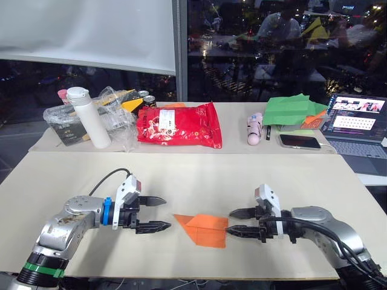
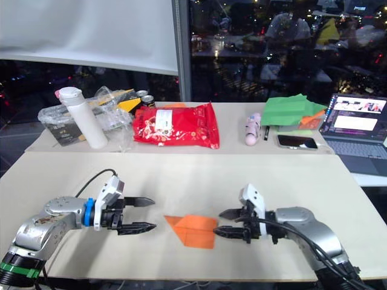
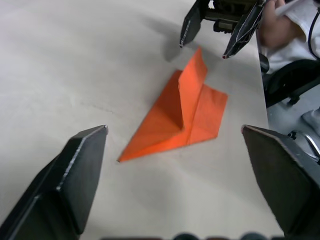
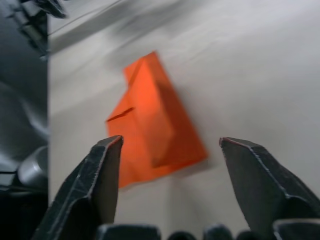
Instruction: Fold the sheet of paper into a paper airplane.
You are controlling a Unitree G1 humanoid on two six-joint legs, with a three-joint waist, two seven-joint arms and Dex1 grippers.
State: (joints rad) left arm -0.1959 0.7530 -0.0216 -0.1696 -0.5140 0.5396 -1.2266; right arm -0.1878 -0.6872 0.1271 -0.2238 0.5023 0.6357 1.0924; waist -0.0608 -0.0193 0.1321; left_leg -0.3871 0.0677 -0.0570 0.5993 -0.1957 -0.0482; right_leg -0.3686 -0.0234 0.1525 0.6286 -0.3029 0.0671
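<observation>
Dark windows are reflecting a lit room behind a pale counter [image 1: 199, 175], and near its front edge, about midway along, the plane [image 1: 204, 228] is lying: an orange pointed fold with its nose aiming toward the robot's left and a raised centre crease standing a little off the surface.

At the plane's blunt tail the right hand [image 1: 241, 222] is hovering with its two fingers spread apart and gripping nothing, the lower fingertip sitting just beside the paper's edge, perhaps touching it. Off the nose, a short gap away, the left hand [image 1: 155, 214] is waiting, likewise wide open and empty.

Judging by the shape, the folding is looking close to done, so the main danger now is spoiling what is there. If the right hand is closing across the tail instead of along the crease, it is likely crushing the wings flat or skewing the fold. With the paper this light and lying loose, a fingertip pushing at the edge is probably sliding it toward the front edge and off the counter. The left hand, coming in nose-on, is risking a bent tip.

Along the far edge a bottle [image 1: 88, 116], a red bag [image 1: 178, 124], green paper [image 1: 292, 110], a phone [image 1: 299, 141] and a laptop [image 1: 357, 127] are sitting well apart from all this.
</observation>
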